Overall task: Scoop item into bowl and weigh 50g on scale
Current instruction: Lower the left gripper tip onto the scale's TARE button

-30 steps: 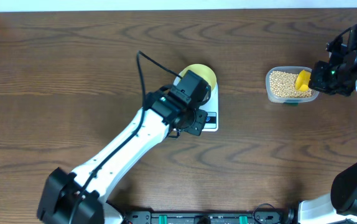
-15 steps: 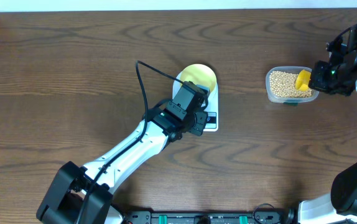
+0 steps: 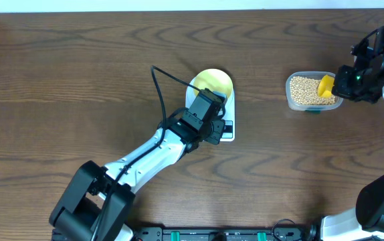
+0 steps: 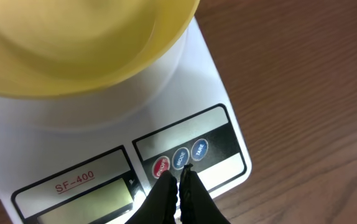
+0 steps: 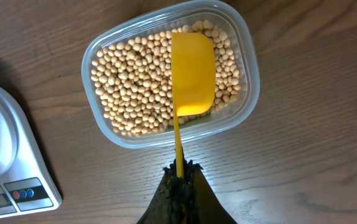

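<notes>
- Dark wood-grain worktop [image 3: 78, 67], seen from overhead, carries everything
- Beans [image 5: 135, 81]: small, round, tan, heaped in a clear rounded-rectangular tub [image 5: 250, 87] at the robot's right side, well apart from the scale
- Yellow scoop [image 5: 193, 71] sits over the beans toward the tub's right half, with its thin handle running back across the tub rim; cannot tell if it rests on the beans or hangs just above them
- Right fingers [image 5: 177, 174] are pinched closed on the end of the scoop handle, just outside the tub
- Bowl [image 4: 73, 43]: pale yellow, upright on the scale's platform near the worktop's middle; no beans visible in the part the left wrist view shows
- Scale [image 4: 216, 81]: white, marked "SF-400" above a grey display [image 4: 91, 202], with a row of three round buttons [image 4: 180, 158], one red and two blue
- Left fingers [image 4: 185, 177] are pressed together with nothing between them, tips right at the middle blue button; contact with it cannot be told
</notes>
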